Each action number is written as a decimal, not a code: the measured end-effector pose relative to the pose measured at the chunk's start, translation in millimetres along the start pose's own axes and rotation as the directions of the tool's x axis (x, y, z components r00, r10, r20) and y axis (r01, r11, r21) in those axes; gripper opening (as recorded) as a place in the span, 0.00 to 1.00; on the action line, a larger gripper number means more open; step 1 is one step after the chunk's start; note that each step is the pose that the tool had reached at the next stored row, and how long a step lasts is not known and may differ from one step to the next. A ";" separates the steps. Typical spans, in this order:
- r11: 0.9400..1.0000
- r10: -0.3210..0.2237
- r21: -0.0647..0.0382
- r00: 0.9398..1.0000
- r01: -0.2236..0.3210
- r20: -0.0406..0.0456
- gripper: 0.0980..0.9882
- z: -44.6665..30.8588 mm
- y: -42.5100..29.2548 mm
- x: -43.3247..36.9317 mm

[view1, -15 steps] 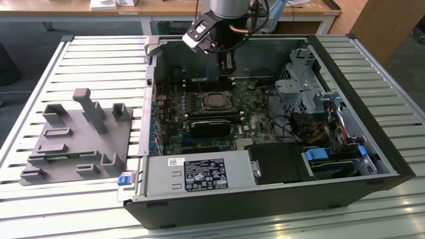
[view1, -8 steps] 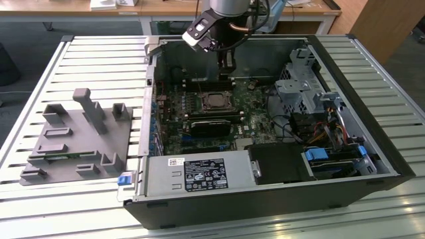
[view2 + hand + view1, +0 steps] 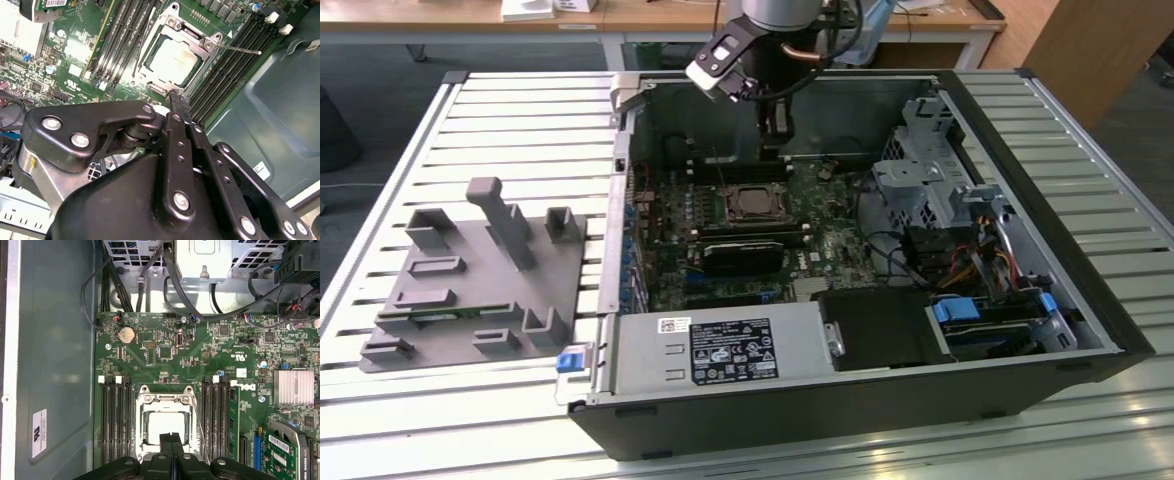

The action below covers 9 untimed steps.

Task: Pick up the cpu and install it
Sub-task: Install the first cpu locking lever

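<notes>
In the exterior view, an open case [image 3: 854, 270] lies on a slatted table [image 3: 520, 120], with a grey tray [image 3: 467, 290] at the frame's left. The arm [image 3: 767, 30] comes down from the top centre into the case, and the tool [image 3: 774, 145] hangs over the board [image 3: 747, 230], just above the socket [image 3: 750, 203] in the picture; its wrist looks close to vertical. In the second wrist view, the tool [image 3: 178, 100] has its two black fingers [image 3: 176, 135] pressed together with nothing between them, tips just below the socket [image 3: 175, 57] in the frame. The cpu [image 3: 172, 60] lies flat inside the socket frame, pale top showing, with the thin retention lever [image 3: 240, 49] sticking out toward the upper right over the memory slots [image 3: 225, 65]. In the first wrist view, the tool [image 3: 172, 436] enters at bottom centre, closed and empty, its tips overlapping the lower edge of the cpu [image 3: 165, 425], which sits squarely in the socket [image 3: 165, 420] between the two banks of slots [image 3: 116, 420]. I judge the chip already seated; whether the tips touch it I cannot tell. To do this step well, any contact should be light and straight down, keeping the chip level and the fingers clear of the lever and the frame.
</notes>
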State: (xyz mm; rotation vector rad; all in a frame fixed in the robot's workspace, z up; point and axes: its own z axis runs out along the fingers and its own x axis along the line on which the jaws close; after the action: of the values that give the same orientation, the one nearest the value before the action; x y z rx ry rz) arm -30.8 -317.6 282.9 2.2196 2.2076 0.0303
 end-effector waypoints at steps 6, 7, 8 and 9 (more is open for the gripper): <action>1.000 0.001 0.000 1.000 -0.001 0.000 0.01 -4.1 0.1 0.0; 1.000 0.001 0.000 1.000 -0.001 0.000 0.01 -5.4 0.1 0.0; 1.000 0.002 0.000 1.000 -0.002 0.000 0.01 -7.2 0.2 0.1; 1.000 0.002 0.000 1.000 -0.002 0.000 0.01 -9.2 0.2 0.1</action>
State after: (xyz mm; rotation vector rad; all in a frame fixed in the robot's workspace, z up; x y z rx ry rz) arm -30.8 -317.5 292.1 2.2213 2.2059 0.0306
